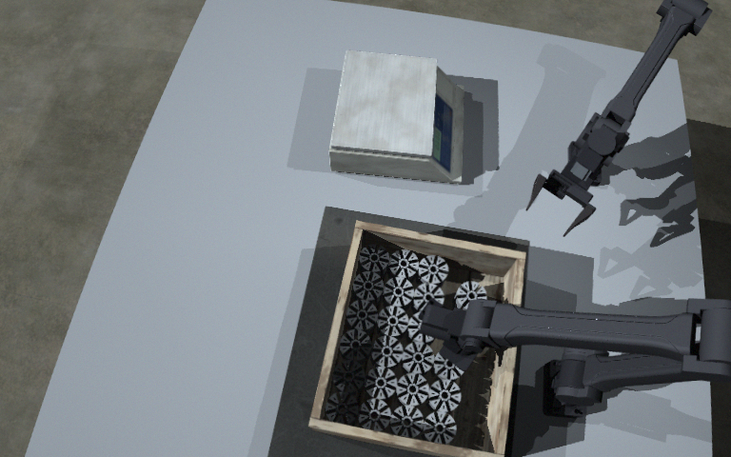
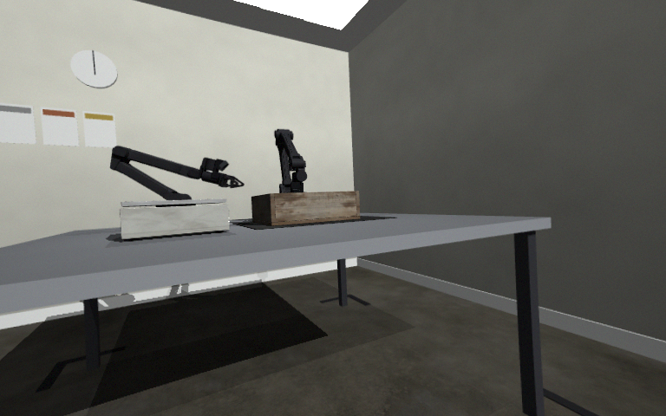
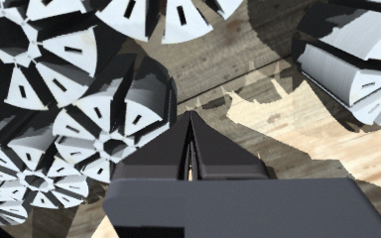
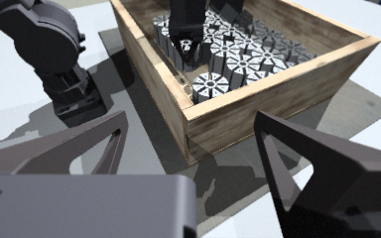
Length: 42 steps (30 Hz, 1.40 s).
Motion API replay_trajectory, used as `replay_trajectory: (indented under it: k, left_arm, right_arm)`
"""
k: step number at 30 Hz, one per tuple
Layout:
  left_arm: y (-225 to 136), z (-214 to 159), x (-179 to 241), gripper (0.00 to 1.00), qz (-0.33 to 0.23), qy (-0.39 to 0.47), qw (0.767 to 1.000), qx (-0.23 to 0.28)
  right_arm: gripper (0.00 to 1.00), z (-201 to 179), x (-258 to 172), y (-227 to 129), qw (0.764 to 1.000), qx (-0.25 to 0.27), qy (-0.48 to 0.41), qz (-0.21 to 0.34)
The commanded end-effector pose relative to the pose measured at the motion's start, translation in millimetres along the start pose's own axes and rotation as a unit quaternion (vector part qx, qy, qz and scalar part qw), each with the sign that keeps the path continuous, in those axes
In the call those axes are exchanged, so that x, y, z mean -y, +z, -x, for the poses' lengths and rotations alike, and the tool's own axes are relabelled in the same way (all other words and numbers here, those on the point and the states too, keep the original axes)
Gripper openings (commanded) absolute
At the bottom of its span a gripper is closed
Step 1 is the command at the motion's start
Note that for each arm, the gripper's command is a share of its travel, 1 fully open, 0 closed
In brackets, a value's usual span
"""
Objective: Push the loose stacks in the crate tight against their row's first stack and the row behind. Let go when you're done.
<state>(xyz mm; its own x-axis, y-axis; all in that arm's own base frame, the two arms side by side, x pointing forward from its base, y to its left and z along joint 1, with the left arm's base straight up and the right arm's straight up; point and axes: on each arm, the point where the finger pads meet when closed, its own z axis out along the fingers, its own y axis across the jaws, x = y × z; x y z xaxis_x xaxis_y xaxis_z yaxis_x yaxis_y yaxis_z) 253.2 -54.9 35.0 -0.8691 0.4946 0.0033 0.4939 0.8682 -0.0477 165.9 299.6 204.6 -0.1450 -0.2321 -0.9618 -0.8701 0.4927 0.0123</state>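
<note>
My left jaws, closed on nothing, stand beside a slotted stack [image 1: 446,367] [image 3: 144,111] [image 4: 176,60] that I judge I'm seating in its row. Next I'd lift clear and go round behind the apart stack [image 1: 470,293] [image 3: 377,94] [image 4: 210,85] in the wooden crate [image 1: 332,333] [image 2: 316,207] [image 4: 288,74], pushing it rowward; my right jaws wait wide open outside.

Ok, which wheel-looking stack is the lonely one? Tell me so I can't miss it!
Find the wooden crate beside the silver scale. Look inside, near the corner closest to the open gripper. It's the lone stack with a gap around it, while its neighbours huddle in rows.
</note>
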Motion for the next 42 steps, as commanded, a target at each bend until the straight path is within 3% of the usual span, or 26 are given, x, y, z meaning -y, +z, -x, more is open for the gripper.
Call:
replay_trajectory:
  k: [1,10,18,29,34,37,39,42]
  left_arm:
    - [-5,2,10,0.00,0.030,-0.027,0.999,0.008]
    - [-22,22,60,0.00,0.043,-0.041,0.998,0.026]
    - [-21,23,66,0.00,0.044,-0.043,0.998,0.021]
    - [-61,35,70,0.00,0.043,-0.043,0.997,0.053]
    - [-100,31,73,0.00,0.043,-0.043,0.997,0.053]
    - [-113,31,67,0.34,0.040,-0.031,0.997,0.063]
    - [-103,23,57,0.57,0.033,-0.023,0.997,0.066]
    - [-87,16,40,0.60,0.018,-0.009,0.995,0.098]
  right_arm:
    - [1.00,25,3,0,1.000,0.029,-0.004,-0.002]
    - [1.00,25,3,0,1.000,0.029,-0.004,-0.002]
    - [1.00,25,3,0,1.000,0.029,-0.004,-0.002]
    - [1.00,25,3,0,1.000,0.029,-0.004,-0.002]
    - [1.00,25,3,0,1.000,0.029,-0.004,-0.002]
    - [1.00,39,2,2,0.999,0.039,-0.004,-0.003]
    - [1.00,49,2,4,0.999,0.050,-0.004,-0.003]
    - [1.00,66,0,7,0.997,0.074,-0.005,-0.001]
